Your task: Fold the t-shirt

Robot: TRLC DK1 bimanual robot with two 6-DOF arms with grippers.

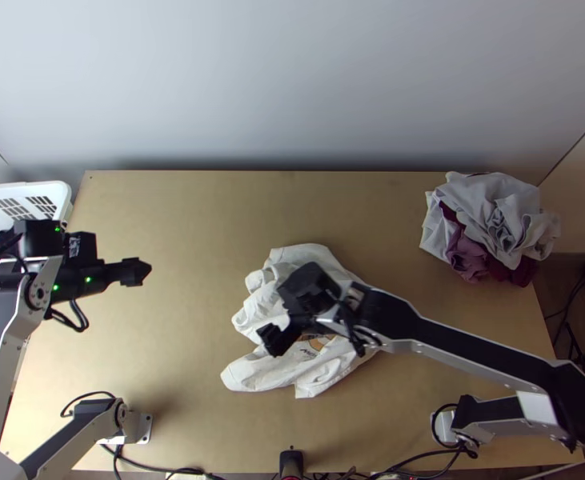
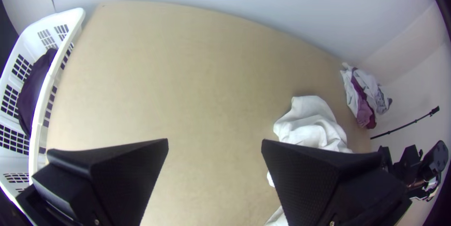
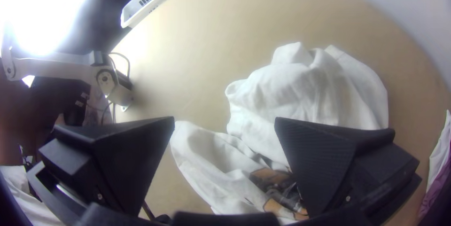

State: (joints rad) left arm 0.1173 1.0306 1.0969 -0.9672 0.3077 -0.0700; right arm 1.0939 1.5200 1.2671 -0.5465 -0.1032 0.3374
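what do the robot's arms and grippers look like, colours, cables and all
The left arm and right arm have silver-grey links with black along them, black joints and loose black cables. Small green lights glow near the left wrist. The left gripper and right gripper have wide, flat, wedge-shaped black fingers.

Left gripper (image 1: 136,272) points inward, jaws wide apart; right gripper (image 1: 276,339) inward too, jaws also parted.

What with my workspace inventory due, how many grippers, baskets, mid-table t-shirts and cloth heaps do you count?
Grippers: 2 (left gripper, right gripper)
Baskets: 1 (white basket)
Mid-table t-shirts: 1 (white t-shirt, bunched)
Cloth heaps: 1 (mixed heap)
Total: 5
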